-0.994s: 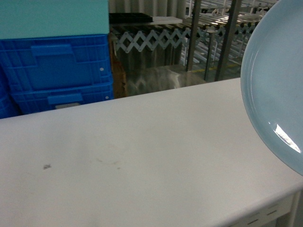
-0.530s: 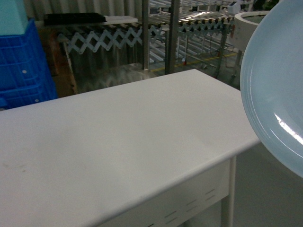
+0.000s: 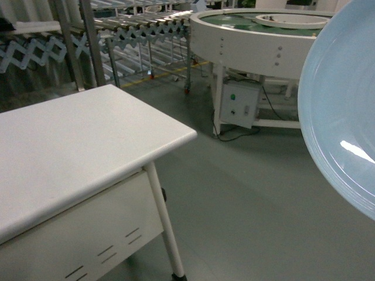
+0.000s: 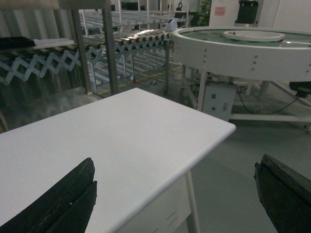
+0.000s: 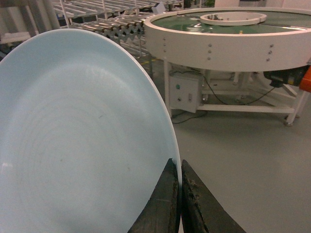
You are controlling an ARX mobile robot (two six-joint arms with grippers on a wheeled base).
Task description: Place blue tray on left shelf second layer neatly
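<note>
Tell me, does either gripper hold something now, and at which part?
The right gripper holds the blue tray, pinched at its rim. The left gripper is open and holds nothing.

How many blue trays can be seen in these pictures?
1. The blue tray is held by its rim in the right hand, at the right edge of the head view. Others may be out of view.

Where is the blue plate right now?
The blue tray is up in the air, its rim pinched by the right gripper, on the right of the head view, apart from the white table.
</note>
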